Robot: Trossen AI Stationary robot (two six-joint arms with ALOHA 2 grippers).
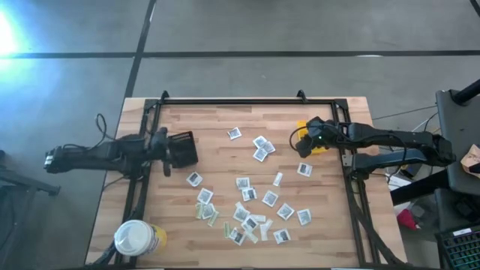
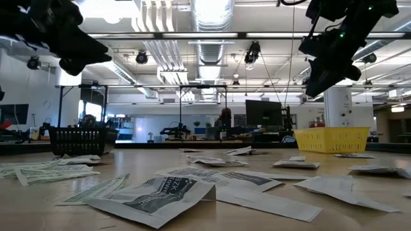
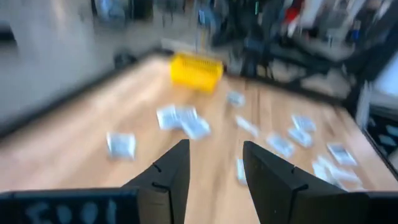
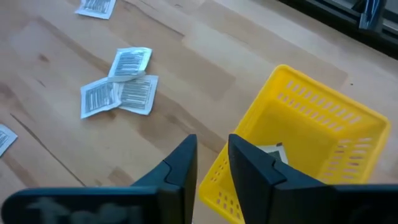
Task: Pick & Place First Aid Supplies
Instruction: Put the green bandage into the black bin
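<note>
Overhead, my left claw point(image 1: 171, 148) sits at the left side of the counter point(image 1: 217, 120), over the black tray point(image 1: 184, 148). From its wrist camera I see its two fingers point(image 3: 171, 177) standing apart with bare wood between them and nothing held.

My right claw point(image 1: 309, 137) hangs at the right side of the counter, at the rim of the small yellow bin point(image 1: 311, 139). Its wrist camera shows the fingers point(image 4: 180, 168) parted by a narrow gap, empty, just beside the wall of the yellow bin point(image 4: 311, 143). One white packet point(image 4: 270, 152) lies inside the bin.

The first aid supplies point(image 1: 247, 206) lie scattered flat across the middle and near part of the counter: white squares with dark centres, plus a few pale strips point(image 1: 212, 218) near the lower left of the cluster. A small overlapping group point(image 1: 262, 148) lies between the two claws; the right wrist camera shows these as three packets point(image 4: 121, 87) touching one another. A single packet point(image 1: 235, 133) lies apart toward the far edge.

A round white-lidded yellow tub point(image 1: 137, 238) stands at the near left corner of the counter.
</note>
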